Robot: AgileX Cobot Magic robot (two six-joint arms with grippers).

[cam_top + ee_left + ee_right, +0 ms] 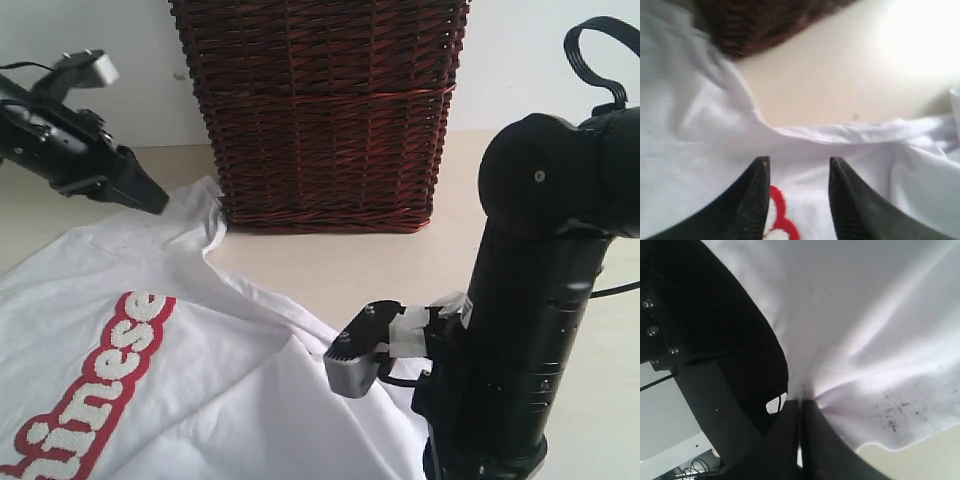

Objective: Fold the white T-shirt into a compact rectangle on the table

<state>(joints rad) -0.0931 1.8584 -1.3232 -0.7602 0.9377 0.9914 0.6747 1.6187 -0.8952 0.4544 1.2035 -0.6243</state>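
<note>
- White cloth sat pinched in the closed right gripper (801, 405); the left gripper (799, 165) hung open, empty.
- The white T-shirt (200, 340) lay spread on the table (330, 262), sleeve just beside the basket (320, 110).
- Best bet was probably a low, taut pull.

The white T-shirt (230, 340) has fuzzy white letters (120, 365) w/ a red outline, and in the right wrist view the cloth shows small dark specks (892, 412). The table (330, 265) is plain pale beige; the basket (320, 110) is dark red-brown w/ a woven wicker pattern. The left arm (60, 140), right arm (540, 330) and left fingers (752, 205) are black, the camera housing (352, 365) is grey.
</note>
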